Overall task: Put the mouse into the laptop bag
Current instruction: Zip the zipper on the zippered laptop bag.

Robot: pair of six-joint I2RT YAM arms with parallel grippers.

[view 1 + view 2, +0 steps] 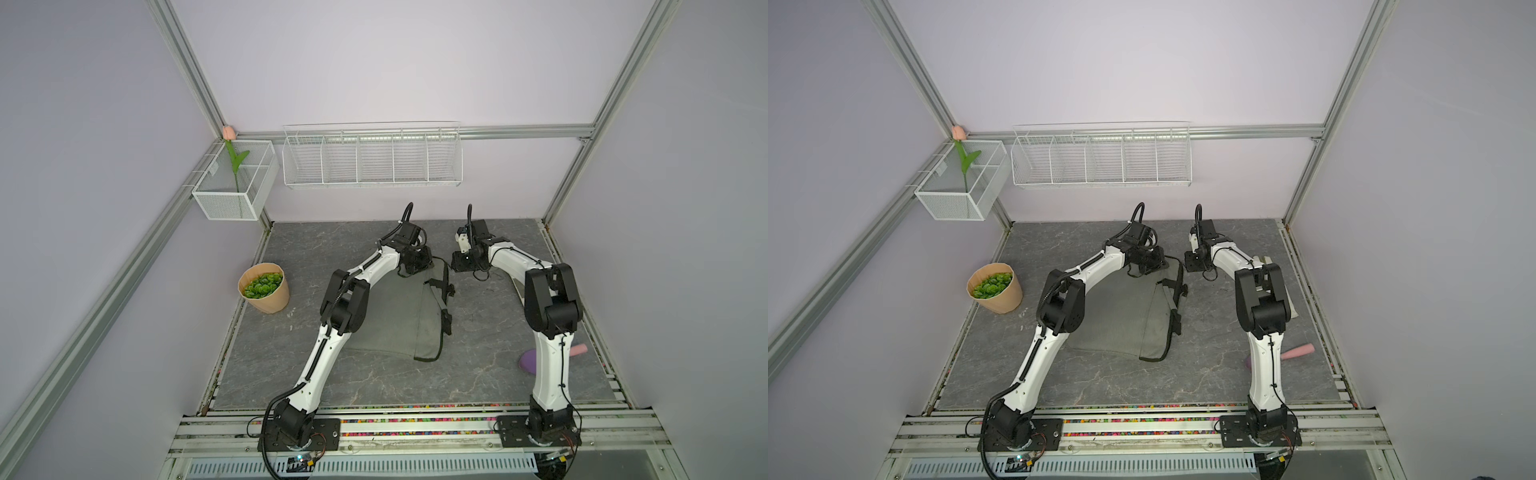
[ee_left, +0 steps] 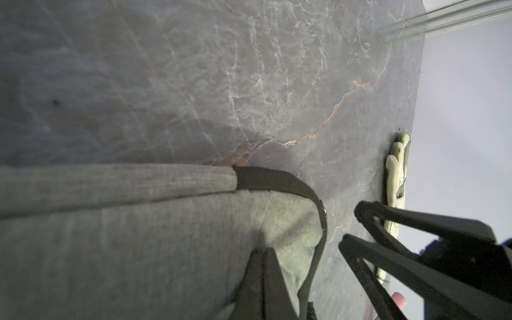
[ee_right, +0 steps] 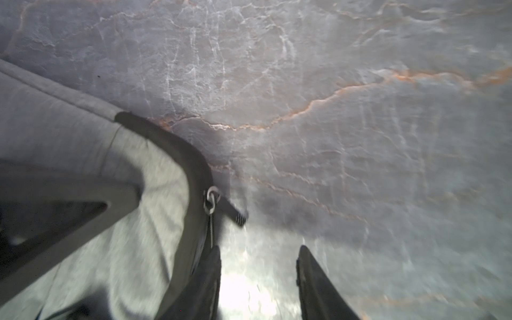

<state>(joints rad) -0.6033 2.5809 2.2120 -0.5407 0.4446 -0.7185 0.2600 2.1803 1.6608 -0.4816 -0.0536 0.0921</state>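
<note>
Your left gripper is clamped on the bag lip; your right gripper, jaws apart, hangs empty beside it.

The laptop bag, grey fabric with a black zipper edge, lies mid-frame in both top views. Its far corner is lifted and still zipped, showing the grey outer fabric.

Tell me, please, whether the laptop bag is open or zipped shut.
Zipped shut: the laptop bag shows only outer fabric inside its black zipper edge, where the left gripper pinches the fabric.
</note>
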